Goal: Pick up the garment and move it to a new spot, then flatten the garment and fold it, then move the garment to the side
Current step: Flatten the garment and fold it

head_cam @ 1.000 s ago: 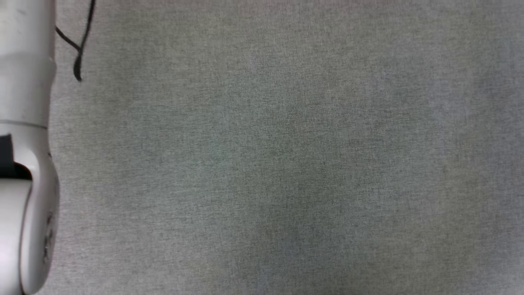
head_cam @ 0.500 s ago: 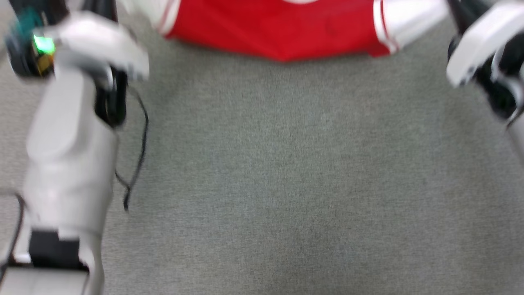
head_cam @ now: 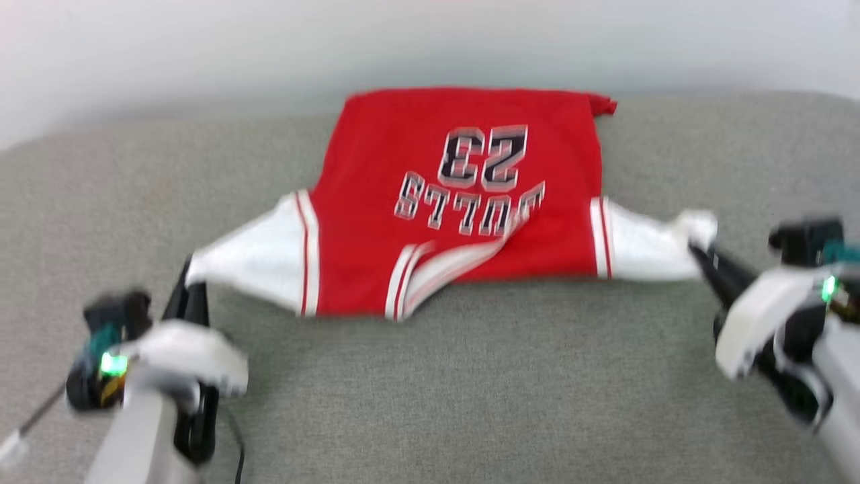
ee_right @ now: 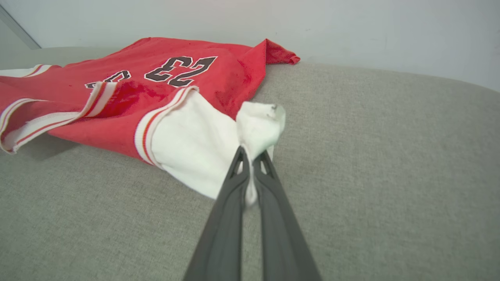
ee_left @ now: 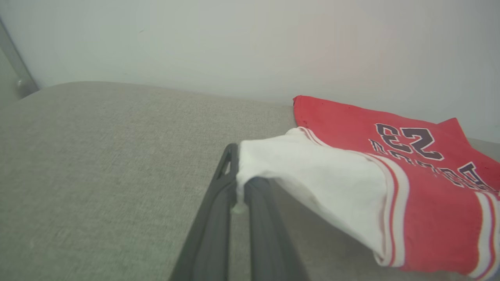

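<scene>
Two grippers (ee_left: pixel 240 185) (ee_right: pixel 250 158) pinch blurred garment (head_cam: pixel 457 222).

I count one garment (head_cam: pixel 463 222) on one grey tabletop (head_cam: pixel 470 403). It carries two white panels (head_cam: pixel 255 262), one at each side, and two big digits (head_cam: pixel 482 156). Two claws are mine: left claw (head_cam: pixel 193 292), right claw (head_cam: pixel 699 255). Two green lights (head_cam: pixel 113 364) glow, one on each wrist.

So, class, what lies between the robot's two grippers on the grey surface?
The red jersey spans the stretch: the left gripper is shut on one white sleeve end, the right gripper on the other. The head view shows it whole.
</scene>
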Motion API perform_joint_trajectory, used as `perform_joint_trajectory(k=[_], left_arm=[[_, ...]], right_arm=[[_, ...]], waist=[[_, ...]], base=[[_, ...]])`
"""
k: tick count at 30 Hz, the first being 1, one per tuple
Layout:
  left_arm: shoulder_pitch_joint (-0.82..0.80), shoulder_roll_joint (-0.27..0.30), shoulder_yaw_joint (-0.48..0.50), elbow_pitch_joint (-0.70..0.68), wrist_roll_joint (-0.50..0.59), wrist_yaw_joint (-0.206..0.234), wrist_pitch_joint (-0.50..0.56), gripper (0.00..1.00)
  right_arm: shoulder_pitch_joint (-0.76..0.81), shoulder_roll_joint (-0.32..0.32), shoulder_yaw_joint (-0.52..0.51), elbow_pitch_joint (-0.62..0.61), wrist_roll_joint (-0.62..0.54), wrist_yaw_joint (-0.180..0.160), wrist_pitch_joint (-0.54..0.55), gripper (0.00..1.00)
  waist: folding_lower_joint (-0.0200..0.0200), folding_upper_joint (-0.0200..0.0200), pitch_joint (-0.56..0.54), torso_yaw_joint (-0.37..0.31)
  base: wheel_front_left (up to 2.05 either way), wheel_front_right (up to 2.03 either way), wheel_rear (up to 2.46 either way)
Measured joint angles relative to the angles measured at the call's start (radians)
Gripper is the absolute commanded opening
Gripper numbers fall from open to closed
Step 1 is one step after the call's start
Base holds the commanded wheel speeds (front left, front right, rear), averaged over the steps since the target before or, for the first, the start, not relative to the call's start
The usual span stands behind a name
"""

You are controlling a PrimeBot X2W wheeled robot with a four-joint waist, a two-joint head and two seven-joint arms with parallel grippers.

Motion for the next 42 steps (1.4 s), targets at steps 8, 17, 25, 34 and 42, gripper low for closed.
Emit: perform_joint_trajectory(k=[8, 17, 25, 34, 42], left_arm=[[0.339, 0.026, 0.026, -0.206, -0.014, 0.083, 0.072, 0.00], [0.640, 0.038, 0.028, -0.477, -0.009, 0.183, 0.195, 0.00], [0.765, 0.027, 0.015, -0.619, -0.003, 0.232, 0.237, 0.00], [0.738, -0.004, -0.044, -0.700, 0.024, 0.235, 0.232, 0.00], [0.623, -0.029, -0.105, -0.750, 0.053, 0.213, 0.203, 0.00]], right_arm=[[0.375, 0.047, -0.166, -0.148, -0.063, 0.000, 0.075, 0.00], [0.722, 0.139, -0.393, -0.362, -0.198, 0.000, 0.228, 0.00], [0.846, 0.225, -0.506, -0.490, -0.302, 0.000, 0.321, 1.00], [0.726, 0.261, -0.621, -0.529, -0.276, 0.000, 0.301, 1.00], [0.338, 0.236, -0.723, -0.292, -0.216, 0.000, 0.332, 1.00]], waist=[[-0.0003, 0.0000, -0.111, 0.000], [-0.0002, 0.0000, -0.186, 0.019], [0.0000, 0.0000, -0.187, 0.049], [0.0002, 0.0000, -0.156, 0.090], [0.0004, 0.0000, -0.052, 0.137]], base=[[0.00, 0.00, 0.00], [0.00, 0.00, 0.00], [0.00, 0.00, 0.00], [0.00, 0.00, 0.00], [0.00, 0.00, 0.00]])
